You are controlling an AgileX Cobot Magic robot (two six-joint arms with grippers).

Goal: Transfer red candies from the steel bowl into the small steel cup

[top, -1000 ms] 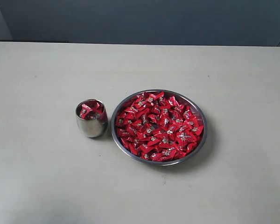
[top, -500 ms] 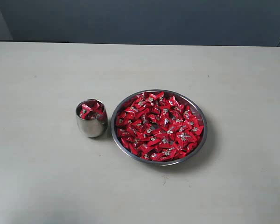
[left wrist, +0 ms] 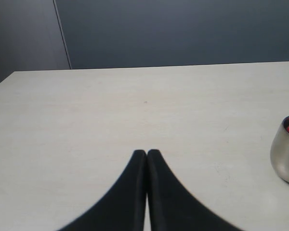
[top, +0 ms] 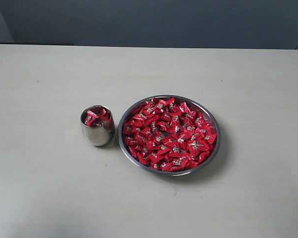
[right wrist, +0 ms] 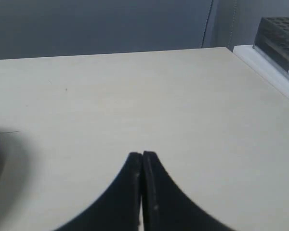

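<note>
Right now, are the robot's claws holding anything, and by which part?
Nothing is held. The left claw and the right claw are both shut and empty, away from the shiny red wrapped candies.

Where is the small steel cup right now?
In the exterior view the small steel cup stands on the table just left of the steel bowl, close beside its rim, holding red candies.

Shiny red candies [top: 169,134], silver-white marks

light: soft, even | shadow: faint, right of steel bowl [top: 208,115] | blur: near fingers [left wrist: 130,192] soft-edged
</note>
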